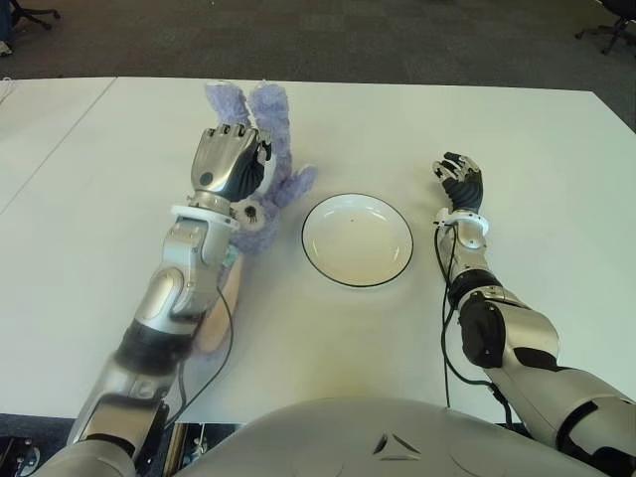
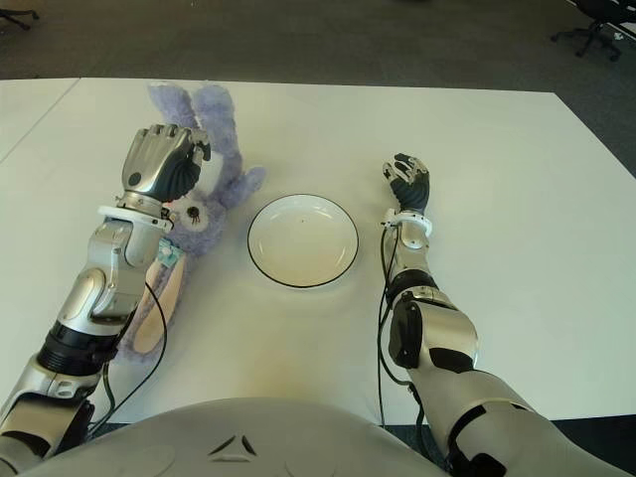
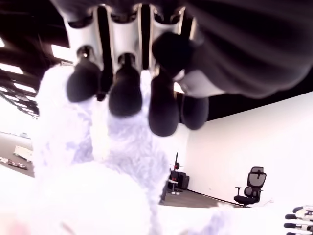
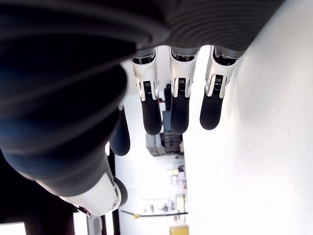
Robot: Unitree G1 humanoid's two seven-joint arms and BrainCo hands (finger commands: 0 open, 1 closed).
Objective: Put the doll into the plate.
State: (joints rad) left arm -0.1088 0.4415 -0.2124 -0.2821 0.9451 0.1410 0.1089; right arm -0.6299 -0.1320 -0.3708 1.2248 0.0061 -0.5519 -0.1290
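Lift cleanly first: raise the doll point(image 1: 266, 169) until the whole soft body hangs clear of the bench point(image 1: 417, 119), then carry it toward the bench's right side and hold it over the middle of the plate point(image 1: 357, 239) before lowering. Worth keeping the grip high on the body, since a limp plush will sag and could drag the plate's rim or sprawl over it if released too early or too near one side. Lower until most of the body rests inside the rim, then uncurl. Left hand point(image 1: 229, 161) above the doll, in the left half of the bench, nearer the far edge than the near one, just beside the plate on its left. Fingers point(image 3: 124, 93) of that hand curled shut above the purple fur, gripping none of it, over the belly and legs rather than the two long ears; doll apparently still lying on the bench, though contact beneath the arm cannot be confirmed. Plate empty, at mid-bench. Right hand point(image 1: 460, 185) idle, showing just right of the plate, its fingers point(image 4: 179, 105) loosely extended and parted, holding nothing.
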